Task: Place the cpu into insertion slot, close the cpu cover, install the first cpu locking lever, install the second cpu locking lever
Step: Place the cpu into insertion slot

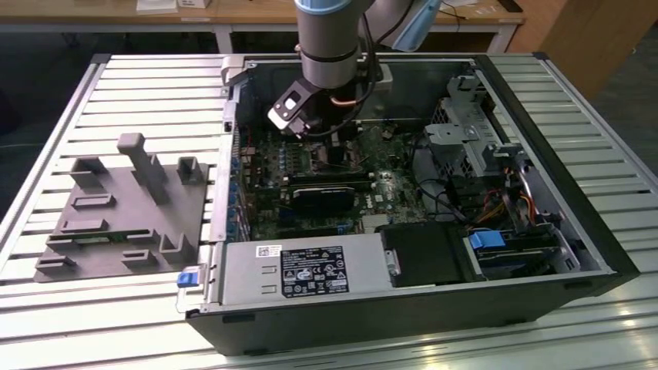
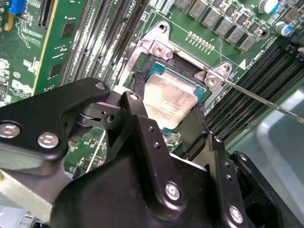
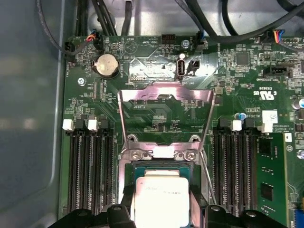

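In the exterior view, the fixture (image 1: 113, 208) lies on the counter (image 1: 581, 100) at the case's (image 1: 411, 327) nine o'clock. The claw (image 2: 169, 97) grips the cpu (image 3: 159, 194) over the insertion slot (image 2: 145, 59).

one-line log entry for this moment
gripper: jaws shut on cpu | cpu: at insertion slot, seating unclear | cpu cover: open

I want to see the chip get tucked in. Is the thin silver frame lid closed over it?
No, the thin silver metal frame cover stands flipped open beyond the square silver-grey chip, leaving it bare.
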{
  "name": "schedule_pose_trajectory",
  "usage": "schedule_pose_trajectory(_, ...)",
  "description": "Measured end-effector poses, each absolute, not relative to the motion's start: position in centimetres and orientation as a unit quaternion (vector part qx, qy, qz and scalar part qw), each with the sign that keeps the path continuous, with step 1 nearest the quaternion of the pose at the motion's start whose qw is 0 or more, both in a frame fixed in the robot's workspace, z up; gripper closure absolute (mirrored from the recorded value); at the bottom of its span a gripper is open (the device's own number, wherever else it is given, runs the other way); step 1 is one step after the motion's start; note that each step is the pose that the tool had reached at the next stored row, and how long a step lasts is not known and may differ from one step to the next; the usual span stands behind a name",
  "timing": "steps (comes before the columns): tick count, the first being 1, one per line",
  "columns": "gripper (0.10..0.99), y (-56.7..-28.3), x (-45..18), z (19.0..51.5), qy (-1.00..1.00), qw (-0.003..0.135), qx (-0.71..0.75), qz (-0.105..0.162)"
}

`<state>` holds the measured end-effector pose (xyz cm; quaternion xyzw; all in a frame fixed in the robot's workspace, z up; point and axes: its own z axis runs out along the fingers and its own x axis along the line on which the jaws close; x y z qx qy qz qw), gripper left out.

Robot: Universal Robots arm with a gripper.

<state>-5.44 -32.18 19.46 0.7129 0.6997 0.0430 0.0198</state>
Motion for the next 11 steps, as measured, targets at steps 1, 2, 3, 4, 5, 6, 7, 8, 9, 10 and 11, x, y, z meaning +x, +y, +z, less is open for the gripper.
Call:
schedule_pose_trajectory(1, 0.549, -32.18, -5.45, 19.41, 0.7, 0.019, 0.713, 0.044)
schedule_pose_trajectory(2, 0.549, -32.18, -5.46, 19.37, 0.7, 0.018, 0.713, 0.045)
schedule_pose_trajectory(3, 0.549, -32.18, -5.46, 19.32, 0.7, 0.017, 0.713, 0.045)
schedule_pose_trajectory(4, 0.549, -32.18, -5.46, 19.3, 0.7, 0.017, 0.713, 0.045)
schedule_pose_trajectory(5, 0.549, -32.19, -5.46, 19.27, 0.7, 0.017, 0.713, 0.045)
schedule_pose_trajectory(6, 0.549, -32.19, -5.46, 19.26, 0.7, 0.017, 0.713, 0.045)
schedule_pose_trajectory(7, 0.549, -32.19, -5.46, 19.25, 0.7, 0.017, 0.713, 0.045)
schedule_pose_trajectory(8, 0.549, -32.18, -5.46, 19.25, 0.7, 0.017, 0.713, 0.045)
schedule_pose_trajectory(9, 0.549, -32.18, -5.46, 19.23, 0.7, 0.017, 0.713, 0.045)
schedule_pose_trajectory(10, 0.549, -32.18, -5.46, 19.23, 0.7, 0.017, 0.713, 0.045)
schedule_pose_trajectory(11, 0.549, -32.18, -5.46, 19.23, 0.7, 0.017, 0.713, 0.045)
